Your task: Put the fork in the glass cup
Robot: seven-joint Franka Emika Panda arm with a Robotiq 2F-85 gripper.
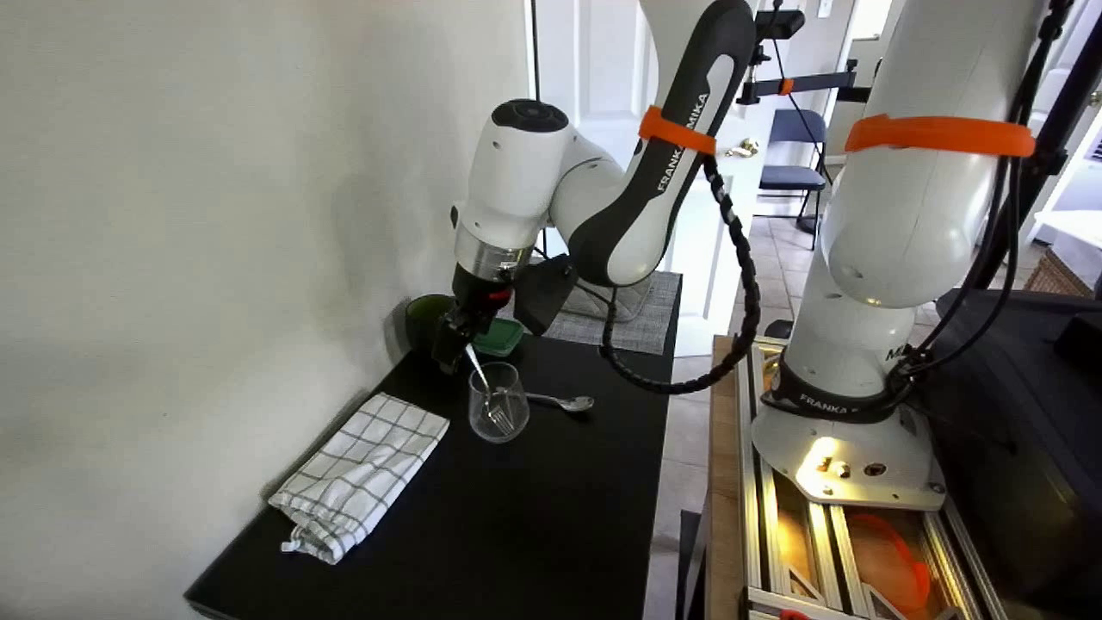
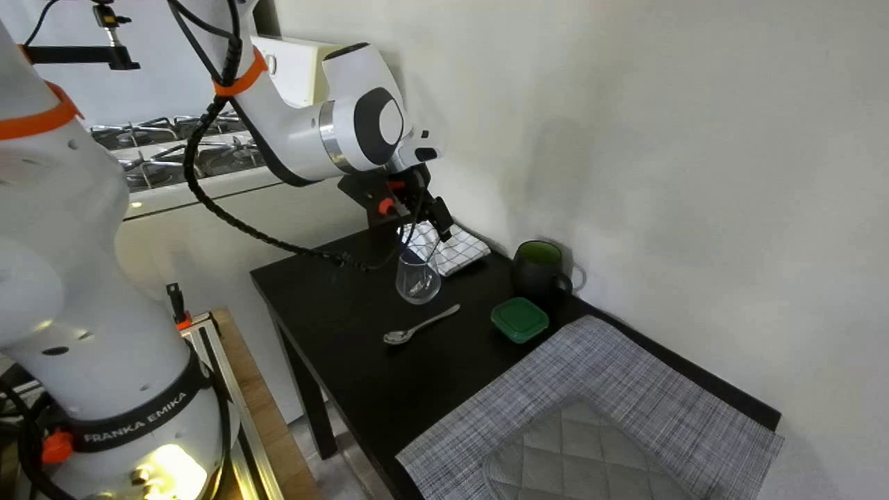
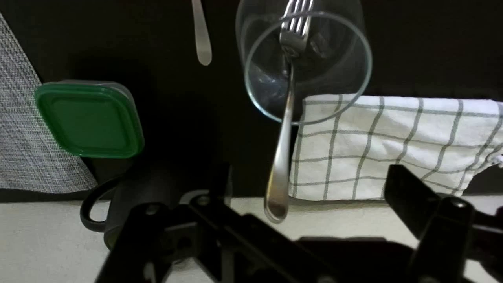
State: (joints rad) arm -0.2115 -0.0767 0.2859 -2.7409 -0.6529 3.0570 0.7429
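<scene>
- Pale wall (image 1: 215, 215) runs along one side of a black table (image 1: 551, 534).
- Far left in the wrist view, a woven grey mat (image 3: 31, 118) lies flat.
- Just beside it sits a small box (image 3: 88, 120) with a green lid.
- Near the wall stands a dark mug (image 3: 129, 208), partly hidden.
- Further right is a spoon (image 3: 202, 37); only its handle shows here, but both exterior views show its bowl as well.
- Then comes the gripper (image 3: 310, 182), its jaws spread wide on either side of the fork (image 3: 283, 137), seemingly touching it on neither. I judge the placing and letting-go done, so only backing off remains. That next move calls for drawing away slowly along the line of the handle, jaws kept apart, so that nothing nudges the fork or tips the glass (image 3: 338, 78).
- Silver and shiny, the fork is inside the glass, tines down near the bottom. It slants, its handle leaning over the rim on the wall side, the end sticking out between the jaws, nearer the one on the mug's side.
- Clear and rounded, the glass stands upright on the table.
- Far right, a white checked cloth (image 3: 377, 153) lies folded just beside the glass.
</scene>
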